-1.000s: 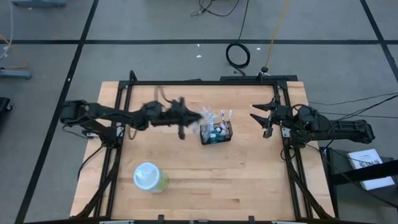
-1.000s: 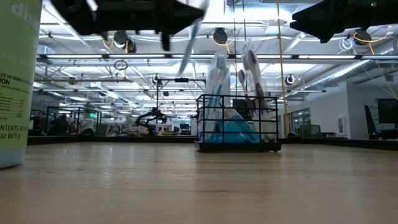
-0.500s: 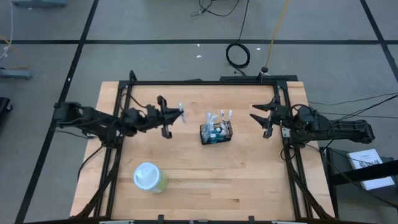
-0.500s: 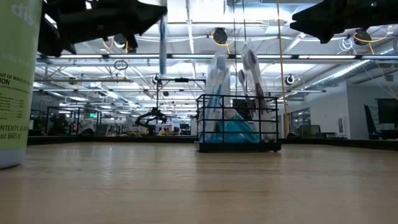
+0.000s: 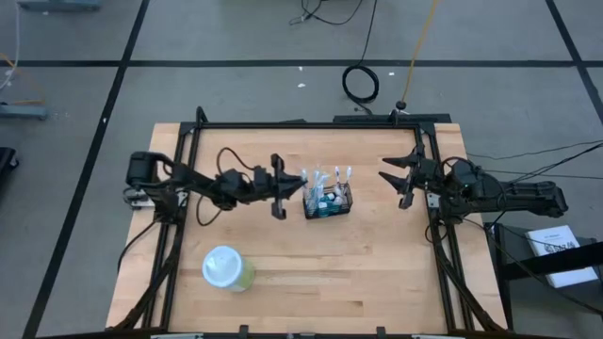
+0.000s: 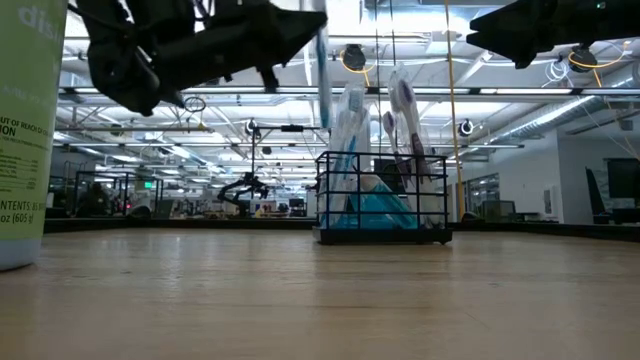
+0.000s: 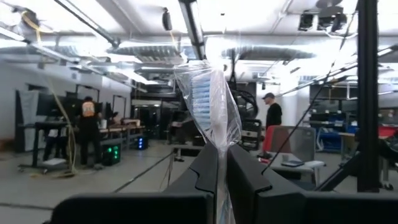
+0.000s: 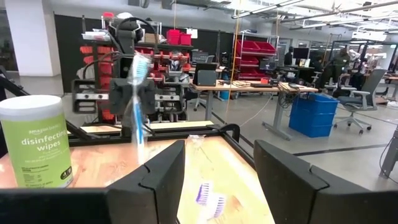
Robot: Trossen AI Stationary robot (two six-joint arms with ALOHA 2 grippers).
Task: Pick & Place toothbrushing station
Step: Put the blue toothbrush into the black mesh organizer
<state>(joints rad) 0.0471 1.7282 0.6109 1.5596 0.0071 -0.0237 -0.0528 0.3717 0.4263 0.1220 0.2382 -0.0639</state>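
Beside the caddy (image 5: pixel 327 201), my left gripper (image 5: pixel 280 187) pinches a wrapped toothbrush (image 7: pixel 208 99); best lowered upright between the others. My right gripper (image 5: pixel 403 179) waits open.

Both arms are black, slim and built of jointed segments, mounted on black frame rails at the table's left and right edges. A thin black cable loops off the left arm (image 5: pixel 203 181). The right arm (image 5: pixel 499 193) is bulkier near its wrist, ending in dark, blocky, angular fingers (image 8: pixel 158 180).
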